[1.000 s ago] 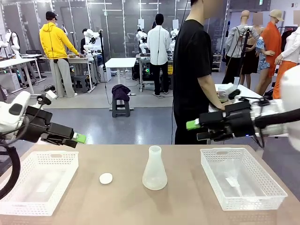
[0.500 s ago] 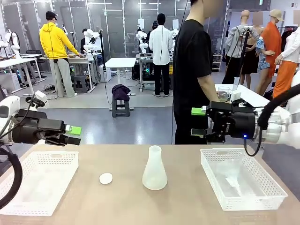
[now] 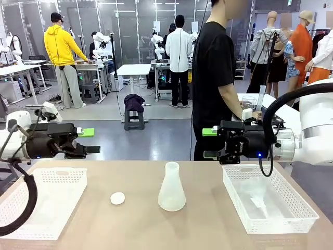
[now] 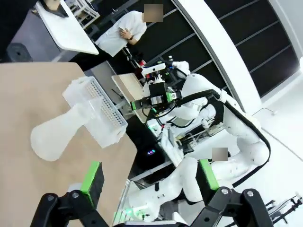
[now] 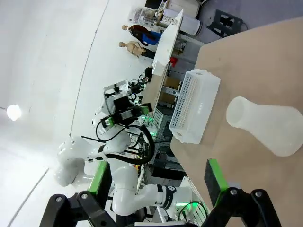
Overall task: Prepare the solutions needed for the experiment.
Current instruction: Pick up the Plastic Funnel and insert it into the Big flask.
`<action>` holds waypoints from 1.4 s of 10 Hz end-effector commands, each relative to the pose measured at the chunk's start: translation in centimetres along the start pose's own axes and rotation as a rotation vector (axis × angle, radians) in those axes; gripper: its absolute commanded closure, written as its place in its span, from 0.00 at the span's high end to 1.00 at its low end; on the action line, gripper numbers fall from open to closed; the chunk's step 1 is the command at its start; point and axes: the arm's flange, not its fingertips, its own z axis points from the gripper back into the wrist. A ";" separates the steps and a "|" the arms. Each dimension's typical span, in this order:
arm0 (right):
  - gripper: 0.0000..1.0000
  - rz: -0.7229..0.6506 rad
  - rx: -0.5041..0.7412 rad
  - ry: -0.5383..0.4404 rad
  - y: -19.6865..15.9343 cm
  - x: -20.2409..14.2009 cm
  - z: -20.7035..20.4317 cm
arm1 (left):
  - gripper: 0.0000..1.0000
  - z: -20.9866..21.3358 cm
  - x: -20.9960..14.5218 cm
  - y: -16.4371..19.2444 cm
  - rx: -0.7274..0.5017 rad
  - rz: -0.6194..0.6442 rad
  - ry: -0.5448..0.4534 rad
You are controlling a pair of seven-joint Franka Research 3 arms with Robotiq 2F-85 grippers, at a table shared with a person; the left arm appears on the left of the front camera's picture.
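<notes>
A frosted whitish conical flask [image 3: 171,188] stands upright at the middle of the tan table, and I cannot make out any liquid in it; the solutions are out of view. My left gripper [image 3: 89,141] hovers open above the table's far left, pointing right toward the flask. My right gripper [image 3: 208,143] hovers open right of the flask, pointing left. The flask lies sideways in the left wrist view [image 4: 56,137], beyond my open left gripper [image 4: 150,182]. In the right wrist view the flask [image 5: 266,126] shows past my open right gripper [image 5: 157,182].
A small white disc [image 3: 117,198] lies left of the flask. A white mesh basket [image 3: 57,172] sits at the left and another [image 3: 251,167] at the right. A person in a black T-shirt [image 3: 213,62] stands at the far edge, turned toward a side table.
The left gripper has risen and levelled out, rolling at the wrist. The right gripper has rolled too and shifted a little left. Both stay open; the flask has not moved.
</notes>
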 end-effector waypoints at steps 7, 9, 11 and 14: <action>1.00 0.012 0.029 0.023 0.6 -0.2 0.2 | 1.00 -0.7 0.0 0.2 0.007 -0.015 0.035; 1.00 0.012 0.029 0.023 0.6 -0.2 0.2 | 1.00 -0.7 0.0 0.2 0.007 -0.015 0.035; 1.00 0.012 0.029 0.023 0.6 -0.2 0.2 | 1.00 -0.7 0.0 0.2 0.007 -0.015 0.035; 1.00 0.012 0.029 0.023 0.6 -0.2 0.2 | 1.00 -0.7 0.0 0.2 0.007 -0.015 0.035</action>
